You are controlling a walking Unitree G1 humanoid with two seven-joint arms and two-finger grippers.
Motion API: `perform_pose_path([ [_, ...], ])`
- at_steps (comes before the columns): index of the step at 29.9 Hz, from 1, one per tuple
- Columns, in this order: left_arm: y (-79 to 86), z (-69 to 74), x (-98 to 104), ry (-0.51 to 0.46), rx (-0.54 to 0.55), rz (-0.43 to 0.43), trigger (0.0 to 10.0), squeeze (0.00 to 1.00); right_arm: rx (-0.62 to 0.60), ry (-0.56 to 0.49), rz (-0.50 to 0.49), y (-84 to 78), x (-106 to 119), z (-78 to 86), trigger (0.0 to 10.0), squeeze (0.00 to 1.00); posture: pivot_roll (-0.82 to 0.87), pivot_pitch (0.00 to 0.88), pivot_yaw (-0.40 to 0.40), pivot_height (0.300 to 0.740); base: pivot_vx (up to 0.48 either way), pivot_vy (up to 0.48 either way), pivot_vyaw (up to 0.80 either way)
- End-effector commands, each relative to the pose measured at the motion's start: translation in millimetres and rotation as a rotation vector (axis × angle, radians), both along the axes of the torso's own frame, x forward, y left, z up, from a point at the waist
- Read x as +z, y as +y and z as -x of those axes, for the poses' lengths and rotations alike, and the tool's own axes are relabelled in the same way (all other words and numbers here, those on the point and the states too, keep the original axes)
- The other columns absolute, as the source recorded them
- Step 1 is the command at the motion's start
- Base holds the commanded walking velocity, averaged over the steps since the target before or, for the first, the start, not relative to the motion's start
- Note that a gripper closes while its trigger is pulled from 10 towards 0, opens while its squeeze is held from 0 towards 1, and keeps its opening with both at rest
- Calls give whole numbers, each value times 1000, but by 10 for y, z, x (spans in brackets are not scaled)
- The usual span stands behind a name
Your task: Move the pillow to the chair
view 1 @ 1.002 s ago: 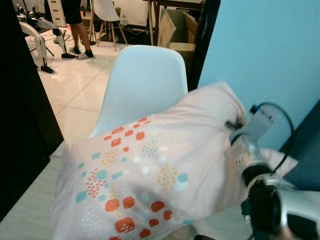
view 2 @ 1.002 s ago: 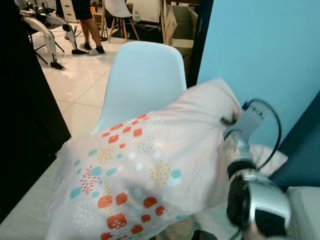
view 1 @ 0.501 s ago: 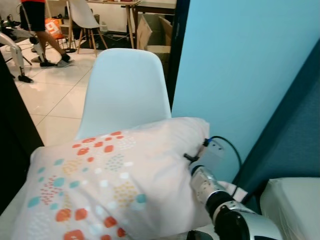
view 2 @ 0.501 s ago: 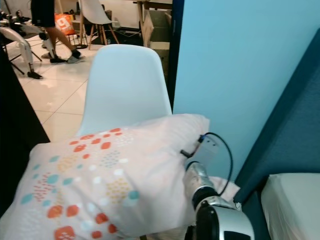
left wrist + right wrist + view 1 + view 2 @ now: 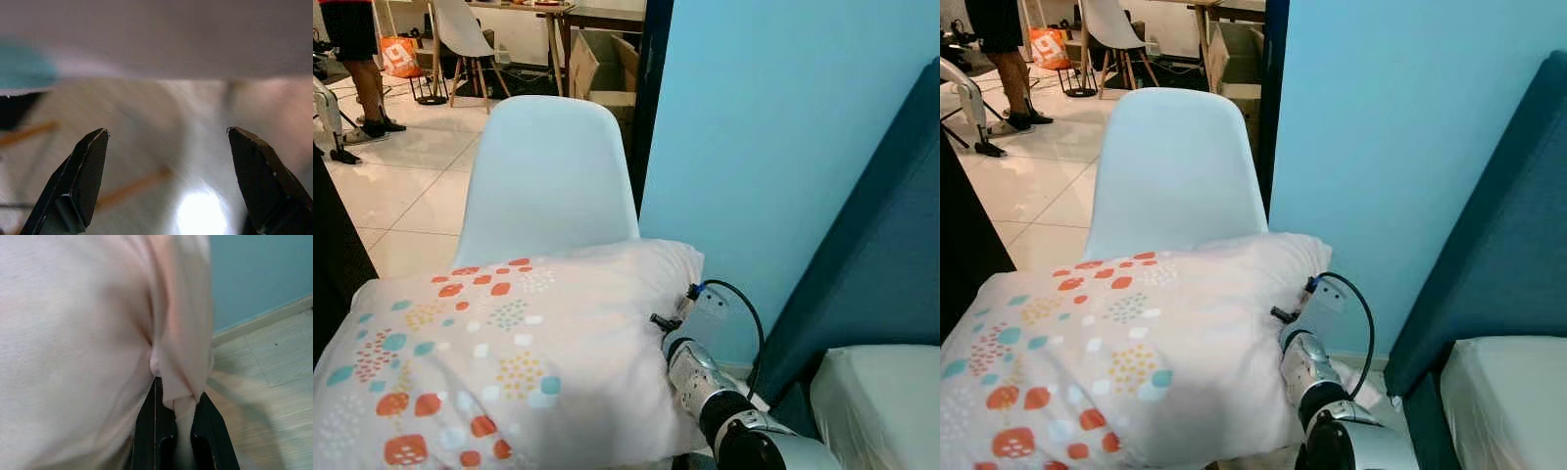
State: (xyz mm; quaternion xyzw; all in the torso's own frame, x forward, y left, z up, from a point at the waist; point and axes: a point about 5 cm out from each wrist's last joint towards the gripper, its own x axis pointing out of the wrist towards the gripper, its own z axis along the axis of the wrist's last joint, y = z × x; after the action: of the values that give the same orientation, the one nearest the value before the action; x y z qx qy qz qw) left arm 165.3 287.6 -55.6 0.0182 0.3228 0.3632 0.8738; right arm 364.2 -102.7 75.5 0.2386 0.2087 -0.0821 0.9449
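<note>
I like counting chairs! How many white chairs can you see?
2. One white chair stands right behind the pillow; another chair is far back by the table. More may be hidden.

A pale wood-look floor (image 5: 411, 196) carried the pale blue chair (image 5: 548, 176), which stood just beside the blue wall. Well behind the chair, a second white chair (image 5: 460, 29) on wooden legs stood on glossy white tiles, with an orange bag (image 5: 399, 57) near it and a person's shoes (image 5: 374, 125) planted close by. An open cardboard box (image 5: 602, 64) sat behind the chair too. The patterned pillow (image 5: 509, 352) covered the chair's seat, possibly resting on it; the contact was hidden.
</note>
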Motion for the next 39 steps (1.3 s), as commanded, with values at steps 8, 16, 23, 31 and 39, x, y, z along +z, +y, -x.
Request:
perform_pose_path([
  [8,299,-318,404,-240,125,-119,10000,0,19,20,13,-1,-49,28,10000,0,168,97,-117,545,0,0,0],
  [16,111,-805,630,-387,-74,-10,10000,0,16,32,35,-23,-89,53,10000,0,159,91,-103,545,0,0,0],
  [23,-177,-777,383,-322,-148,212,10000,0,122,-6,62,16,-113,72,10000,0,147,83,-100,545,0,0,0],
  [31,-170,-665,296,-291,-130,232,10000,0,257,-57,56,82,-89,68,10000,1000,147,87,-104,545,0,0,0],
  [39,-66,-443,183,-244,-83,243,10000,0,238,-69,243,-393,109,-88,10000,1000,144,80,-105,545,0,0,0],
])
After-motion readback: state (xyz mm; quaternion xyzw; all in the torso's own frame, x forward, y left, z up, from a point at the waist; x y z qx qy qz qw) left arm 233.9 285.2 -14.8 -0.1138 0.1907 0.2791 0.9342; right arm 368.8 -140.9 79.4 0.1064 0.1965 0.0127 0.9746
